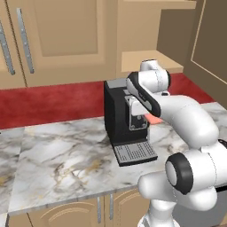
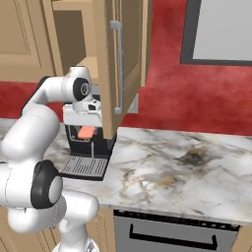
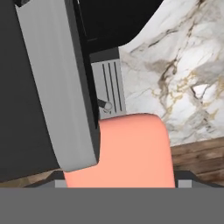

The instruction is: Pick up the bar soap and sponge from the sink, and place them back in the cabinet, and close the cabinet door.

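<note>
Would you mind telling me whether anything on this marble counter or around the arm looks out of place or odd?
One thing stands out: the salmon-pink bar soap sits at the gripper right against the front of the black coffee machine, above its drip tray, on the marble counter. The tan cabinet door with its silver bar handle hangs open.

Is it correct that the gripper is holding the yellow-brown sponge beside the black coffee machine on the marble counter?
Not quite: the gripper holds the salmon-pink bar soap, not the sponge, as the hand view shows clearly. The rest is right: it is beside the black coffee machine on the marble counter.
</note>
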Controlling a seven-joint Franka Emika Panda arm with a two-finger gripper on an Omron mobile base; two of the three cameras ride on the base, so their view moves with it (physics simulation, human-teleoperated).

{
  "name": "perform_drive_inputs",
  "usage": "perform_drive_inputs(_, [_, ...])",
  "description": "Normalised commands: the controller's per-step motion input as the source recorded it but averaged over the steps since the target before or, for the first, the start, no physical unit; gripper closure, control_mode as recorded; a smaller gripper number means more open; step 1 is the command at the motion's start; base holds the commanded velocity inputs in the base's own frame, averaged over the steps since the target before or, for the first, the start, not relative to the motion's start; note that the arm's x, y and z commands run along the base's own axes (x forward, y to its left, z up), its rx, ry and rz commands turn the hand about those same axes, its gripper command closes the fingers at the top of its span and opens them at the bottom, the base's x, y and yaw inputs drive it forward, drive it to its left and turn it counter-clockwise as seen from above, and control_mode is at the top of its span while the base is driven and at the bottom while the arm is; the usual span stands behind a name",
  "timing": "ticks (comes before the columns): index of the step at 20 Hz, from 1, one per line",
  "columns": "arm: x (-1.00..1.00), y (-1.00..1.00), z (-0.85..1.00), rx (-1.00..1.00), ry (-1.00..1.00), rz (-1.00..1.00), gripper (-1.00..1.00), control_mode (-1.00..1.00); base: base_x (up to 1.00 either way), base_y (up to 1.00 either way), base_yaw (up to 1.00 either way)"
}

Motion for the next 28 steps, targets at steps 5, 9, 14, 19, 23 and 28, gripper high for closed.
perform_drive_inputs(5, [0.00, 0.00, 0.00, 0.00, 0.00, 0.00, 1.00, 1.00, 0.01, 0.00, 0.00])
perform_drive_inputs(9, [0.00, 0.00, 0.00, 0.00, 0.00, 0.00, 1.00, 1.00, 0.00, 0.00, 0.00])
perform_drive_inputs(14, [0.00, 0.00, 0.00, 0.00, 0.00, 0.00, 1.00, 1.00, 0.00, 0.00, 0.00])
perform_drive_inputs(19, [0.03, 0.00, 0.25, 0.00, -0.11, 0.00, 1.00, -1.00, 0.00, 0.00, 0.00])
perform_drive_inputs(23, [0.12, 0.00, 0.34, 0.00, -0.15, 0.00, 1.00, -1.00, 0.00, 0.00, 0.00])
perform_drive_inputs(28, [0.28, 0.00, 0.42, 0.00, -0.11, 0.00, 1.00, -1.00, 0.00, 0.00, 0.00])
